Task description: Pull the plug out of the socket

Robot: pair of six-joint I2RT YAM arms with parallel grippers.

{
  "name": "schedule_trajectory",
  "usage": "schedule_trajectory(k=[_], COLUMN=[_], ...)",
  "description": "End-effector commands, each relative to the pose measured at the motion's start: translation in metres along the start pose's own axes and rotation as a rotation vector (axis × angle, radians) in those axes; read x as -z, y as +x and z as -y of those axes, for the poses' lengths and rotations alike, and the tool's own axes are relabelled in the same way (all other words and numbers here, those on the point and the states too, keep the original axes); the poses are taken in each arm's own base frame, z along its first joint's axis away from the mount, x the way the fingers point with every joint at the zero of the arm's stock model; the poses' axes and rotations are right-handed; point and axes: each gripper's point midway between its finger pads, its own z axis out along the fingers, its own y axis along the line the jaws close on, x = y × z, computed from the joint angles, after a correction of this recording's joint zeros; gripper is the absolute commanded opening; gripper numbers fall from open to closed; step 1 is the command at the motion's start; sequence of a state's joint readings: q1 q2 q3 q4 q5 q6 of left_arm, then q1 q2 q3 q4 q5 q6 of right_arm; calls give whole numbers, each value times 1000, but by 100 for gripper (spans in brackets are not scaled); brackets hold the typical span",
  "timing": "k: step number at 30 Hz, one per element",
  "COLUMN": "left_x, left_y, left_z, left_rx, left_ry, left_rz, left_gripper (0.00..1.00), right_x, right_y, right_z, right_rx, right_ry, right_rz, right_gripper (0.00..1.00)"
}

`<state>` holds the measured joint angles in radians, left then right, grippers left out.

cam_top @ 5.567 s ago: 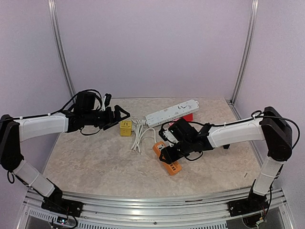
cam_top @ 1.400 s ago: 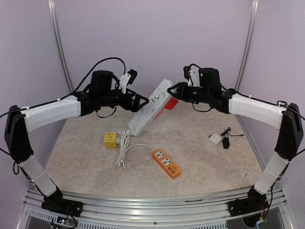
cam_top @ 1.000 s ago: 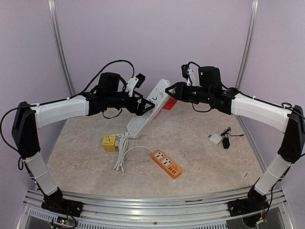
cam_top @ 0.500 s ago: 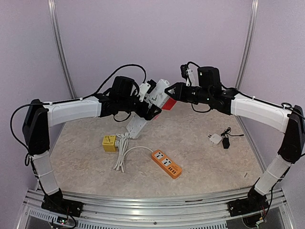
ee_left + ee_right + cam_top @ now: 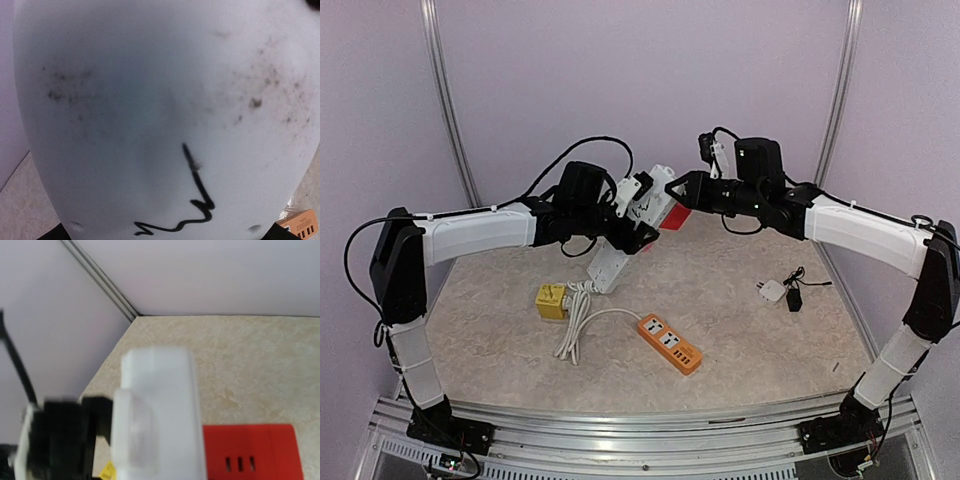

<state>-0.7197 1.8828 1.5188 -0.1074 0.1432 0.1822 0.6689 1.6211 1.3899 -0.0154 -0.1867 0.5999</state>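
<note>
The right claw [image 5: 672,190] is clamping narrowly on the upper end of the long, smooth white plastic power strip [image 5: 609,263], which is slanting over the mottled, stone-patterned desk [image 5: 740,340]. A boxy red plug [image 5: 673,217] is sitting against the strip just beside that claw. The left claw [image 5: 638,228] is straddling the strip's middle; I cannot tell whether it is gripping. A flat orange power strip [image 5: 670,343] is lying below the white strip's lower end.
</note>
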Motion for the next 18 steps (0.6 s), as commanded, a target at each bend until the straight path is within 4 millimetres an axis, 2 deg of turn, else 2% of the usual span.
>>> schedule_trajectory(k=[1, 8, 9, 12, 15, 18], left_x=[1, 4, 5, 13, 22, 36], left_y=[2, 0, -3, -11, -17, -23], left_z=[7, 10, 12, 11, 9, 5], left_rx=[24, 21, 23, 51, 106, 171], left_ry=[43, 61, 71, 105, 157, 205], left_rz=[-5, 10, 18, 44, 66, 97], left_gripper=[77, 52, 46, 33, 20, 19], right_x=[26, 27, 27, 29, 35, 45], right_y=[-51, -50, -50, -49, -51, -53], right_z=[-58, -57, -56, -52, -46, -39], right_rx=[27, 31, 35, 55, 83, 113], right_ry=[-163, -159, -153, -130, -86, -39], right_rz=[137, 135, 135, 137, 154, 175], right_gripper=[0, 0, 4, 33, 57, 78])
